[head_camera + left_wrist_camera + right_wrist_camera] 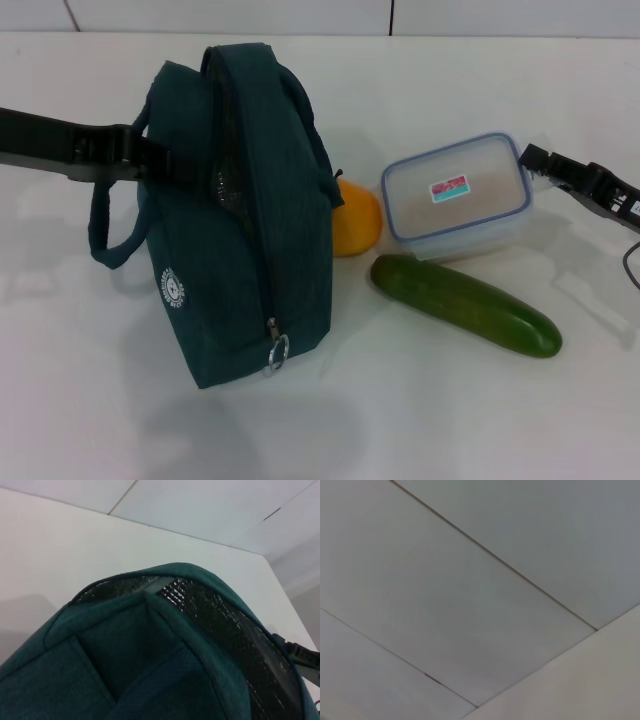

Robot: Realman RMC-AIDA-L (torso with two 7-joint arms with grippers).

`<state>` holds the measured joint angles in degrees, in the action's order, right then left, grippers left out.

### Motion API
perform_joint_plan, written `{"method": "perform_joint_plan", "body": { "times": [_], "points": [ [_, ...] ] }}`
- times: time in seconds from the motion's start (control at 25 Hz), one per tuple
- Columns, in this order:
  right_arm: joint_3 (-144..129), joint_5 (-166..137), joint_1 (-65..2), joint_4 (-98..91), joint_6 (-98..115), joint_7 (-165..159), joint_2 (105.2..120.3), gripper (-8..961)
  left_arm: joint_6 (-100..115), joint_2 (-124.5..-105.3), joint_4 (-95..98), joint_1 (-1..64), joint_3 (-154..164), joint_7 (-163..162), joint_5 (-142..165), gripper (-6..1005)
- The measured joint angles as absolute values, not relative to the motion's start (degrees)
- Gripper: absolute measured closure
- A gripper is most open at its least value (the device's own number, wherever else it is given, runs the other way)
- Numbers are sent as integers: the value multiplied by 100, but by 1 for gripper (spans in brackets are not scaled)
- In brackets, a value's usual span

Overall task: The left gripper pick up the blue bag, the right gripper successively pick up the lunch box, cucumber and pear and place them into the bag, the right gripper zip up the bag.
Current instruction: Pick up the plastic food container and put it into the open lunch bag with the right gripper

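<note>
A: Where does the large dark teal fabric bag (250, 220) with two loop handles sit?

B: It stands upright on the white bench (90, 400), left of centre in the head view. Its zip is open along the top, with silver foil lining (225, 625) showing in the gap. The metal zip-pull ring (277, 351) hangs at the near end, and a small white round logo (173, 289) marks the side facing nine o'clock.

A: And the left hand (165, 165)?

B: The all-black slim arm reaches in from nine o'clock, and its hand meets the bag's upper side near one loop handle. I cannot tell how far its fingers are spread or whether they grip the fabric. Its wrist camera looks closely over the bag's top edge.

A: The other things?

B: The yellow-orange pear (357, 222) sits just beside the bag at three o'clock from it, partly hidden by it. The clear plastic rectangular lunch box (457, 195) with blue-rimmed lid and red-and-blue sticker lies near the pear on its far side. The long, smooth, dark green cucumber (464, 304) lies at six o'clock from the box, just beside it, angled across the bench.

A: The right hand (535, 163)?

B: It is at three o'clock from the lunch box, its black tip at the box's corner. I cannot tell its opening, and its wrist camera shows only pale panels.
</note>
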<state>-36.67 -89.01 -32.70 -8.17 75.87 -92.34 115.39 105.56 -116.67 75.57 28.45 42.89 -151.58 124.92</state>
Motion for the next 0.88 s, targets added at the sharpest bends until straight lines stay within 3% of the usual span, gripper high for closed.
{"method": "perform_joint_plan", "body": {
  "times": [0.56,0.88],
  "points": [
    [-3620,-8268,-3087,-733,7798,-9489,11559,857,10556,-11627,7500,2824,4289,-15149,12485,961],
    [-3598,-7946,-2902,-735,7962,-9775,11546,856,10563,-11627,7476,2798,4271,-15128,12483,961]
  ]
}}
